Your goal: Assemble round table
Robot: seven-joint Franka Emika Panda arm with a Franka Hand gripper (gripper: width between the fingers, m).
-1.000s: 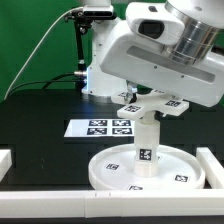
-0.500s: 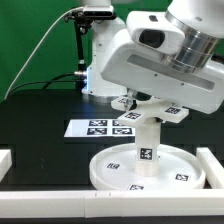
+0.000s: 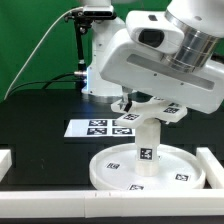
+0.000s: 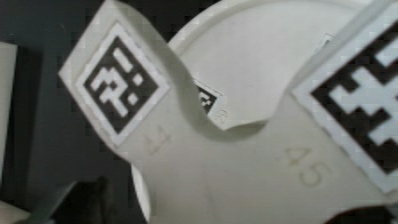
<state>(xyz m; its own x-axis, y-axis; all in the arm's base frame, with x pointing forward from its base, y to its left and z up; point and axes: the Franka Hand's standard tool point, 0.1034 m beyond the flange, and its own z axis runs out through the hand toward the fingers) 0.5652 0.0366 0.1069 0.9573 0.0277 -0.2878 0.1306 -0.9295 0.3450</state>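
white leg [image 3: 146, 150] upright mid-disc [image 3: 110, 172], released pincer [image 3: 148, 112] spread around its top, rim clear

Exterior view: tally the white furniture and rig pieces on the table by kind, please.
Round tabletop disc: 1
Cylinder leg, standing upright on the disc: 1
Border rails, at the exterior view's left, front and right: 3
Marker board: 1
Four-armed piece, on top of the leg: 1
Total: 7
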